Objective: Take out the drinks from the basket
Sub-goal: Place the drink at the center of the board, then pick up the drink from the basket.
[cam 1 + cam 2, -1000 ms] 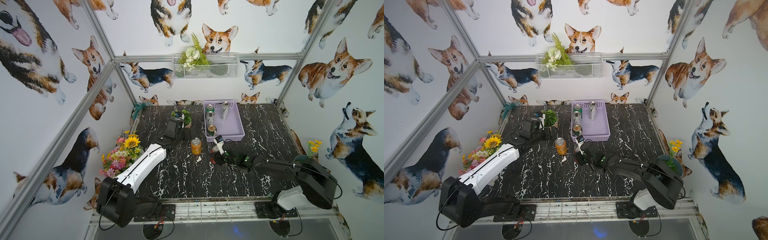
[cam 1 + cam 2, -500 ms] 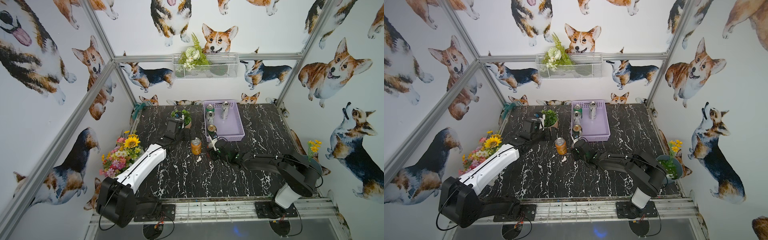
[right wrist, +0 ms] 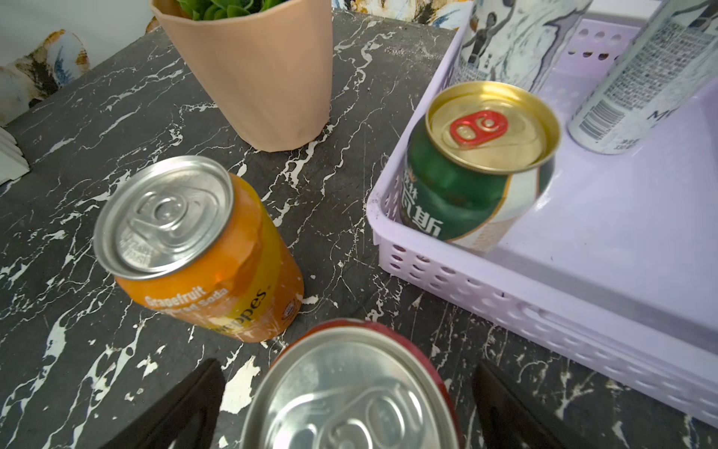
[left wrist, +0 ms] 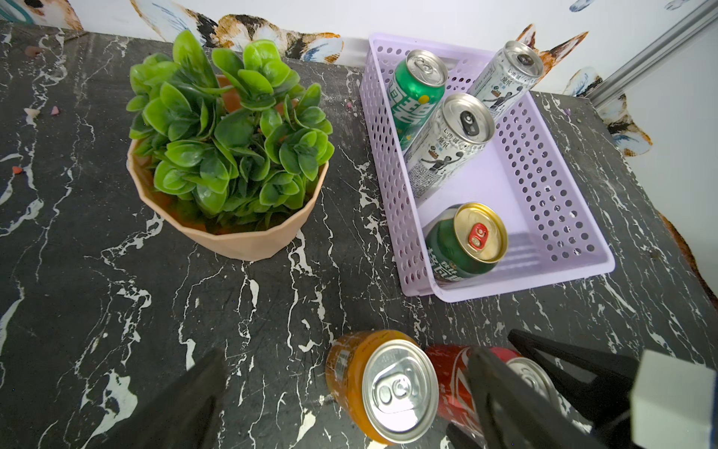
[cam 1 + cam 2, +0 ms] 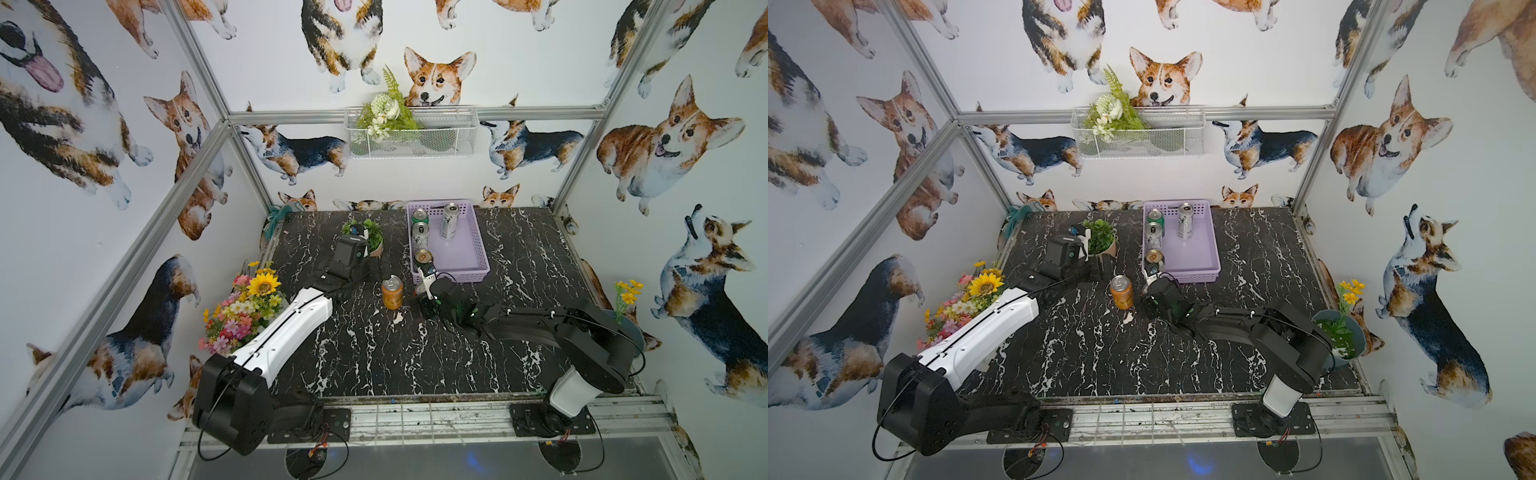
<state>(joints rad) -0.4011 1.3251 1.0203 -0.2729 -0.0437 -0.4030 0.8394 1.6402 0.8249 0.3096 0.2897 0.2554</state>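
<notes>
The lavender basket [image 5: 463,255] [image 4: 516,182] [image 3: 606,241] stands at the back of the table and holds several drinks. They are two green cans [image 5: 419,216] [image 5: 423,257] and two slim silver ones [image 5: 420,235] [image 5: 450,214]. An orange can [image 5: 392,292] [image 3: 202,248] stands upright on the table in front of the basket. Beside it stands a red can [image 4: 450,381] [image 3: 349,392]. My right gripper [image 5: 427,291] [image 3: 349,408] is open around the red can, with its fingers clear of both sides. My left gripper [image 5: 376,270] [image 4: 344,392] hangs open just behind the orange can, holding nothing.
A potted green plant [image 5: 368,235] [image 4: 229,155] stands beside the left gripper. A flower bouquet [image 5: 241,307] sits at the left edge, and a pot with yellow flowers [image 5: 623,307] at the right edge. A white wire basket [image 5: 411,133] hangs on the back wall.
My right gripper moved a little back and left with the red can, then opened. The can now stands free beside the orange one. The left arm stayed still.
</notes>
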